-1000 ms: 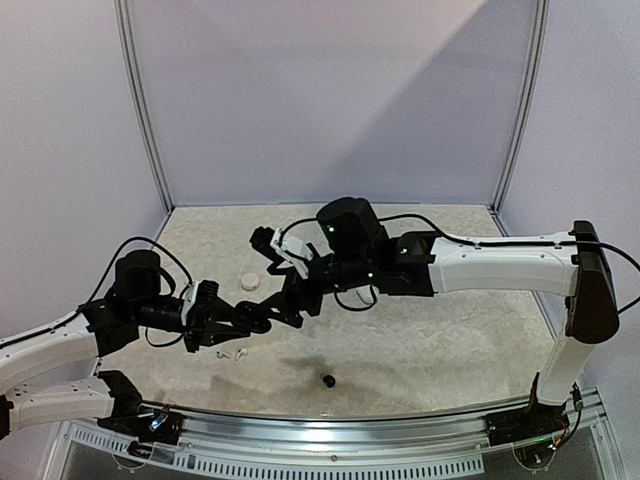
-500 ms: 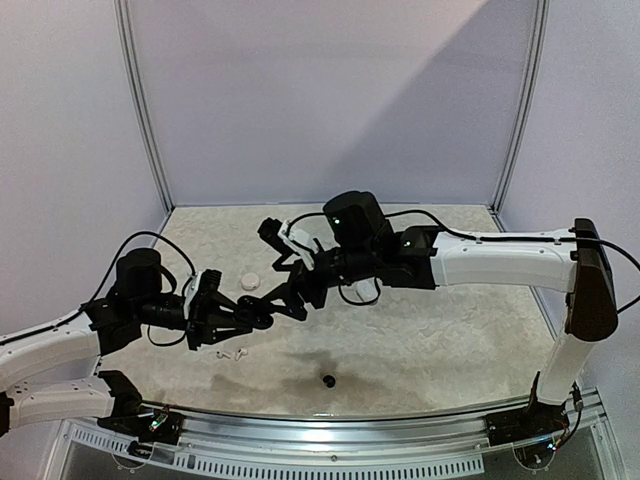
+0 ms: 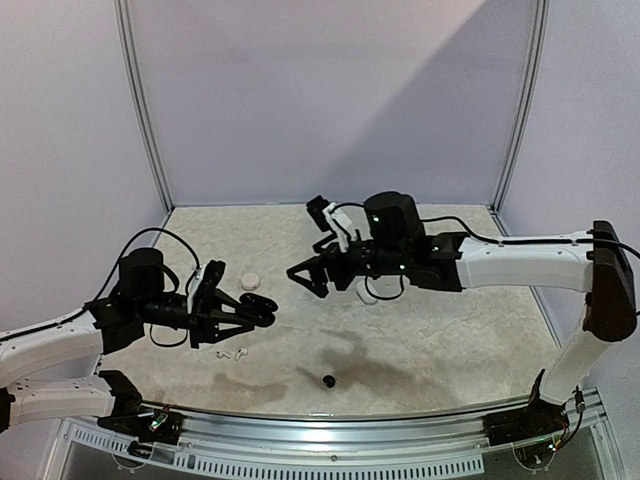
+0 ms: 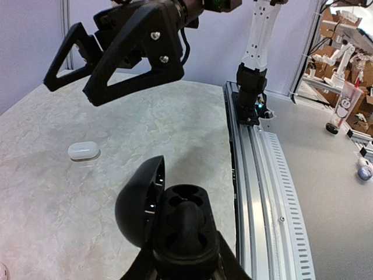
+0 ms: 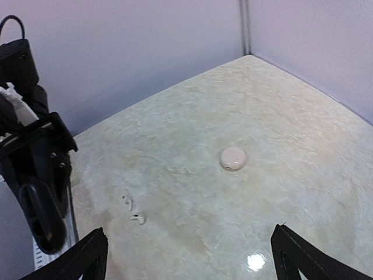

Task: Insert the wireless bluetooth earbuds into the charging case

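The left gripper [image 3: 248, 306] is clenched on a black charging case [image 3: 262, 299], held off the table [image 3: 450, 330] at about 9 o'clock from the table's middle in the top view. The case's lid stands open, hinged up on its left side in the left wrist view. Its wells are dark, and I cannot tell whether a bud sits in them. The right gripper [image 3: 308, 279] hangs at about 2 o'clock from the case, near it but apart. It is released, with its fingers spread wide and nothing between them. A closed white case [image 3: 250, 282] lies flat on the table at about 11 o'clock from the black case, near it. Two white earbuds [image 5: 137, 219] lie loose on the table at about 7 o'clock from the black case, close to each other and below the left gripper in the top view. One black earbud [image 3: 328, 380] lies alone at about 6 o'clock from the table's middle, near the front edge and well apart from both grippers and both cases.
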